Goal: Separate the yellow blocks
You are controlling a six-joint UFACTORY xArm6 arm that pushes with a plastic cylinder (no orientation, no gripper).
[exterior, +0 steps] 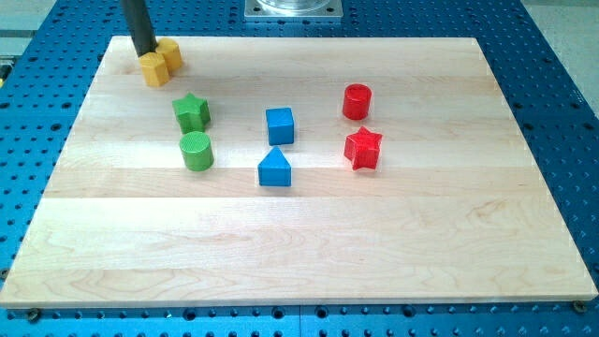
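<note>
Two yellow blocks sit touching each other near the board's top left corner: one (154,69) in front and to the left, the other (170,53) just behind it to the right; their shapes are hard to make out. My dark rod comes down from the view's top, and my tip (145,52) rests just left of the rear yellow block and right behind the front one, touching or nearly touching both.
A green star (192,111) and green cylinder (197,151) lie left of centre. A blue cube (280,125) and blue triangle (274,168) are at the centre. A red cylinder (357,101) and red star (363,148) are to the right. The wooden board (309,253) lies on a blue perforated table.
</note>
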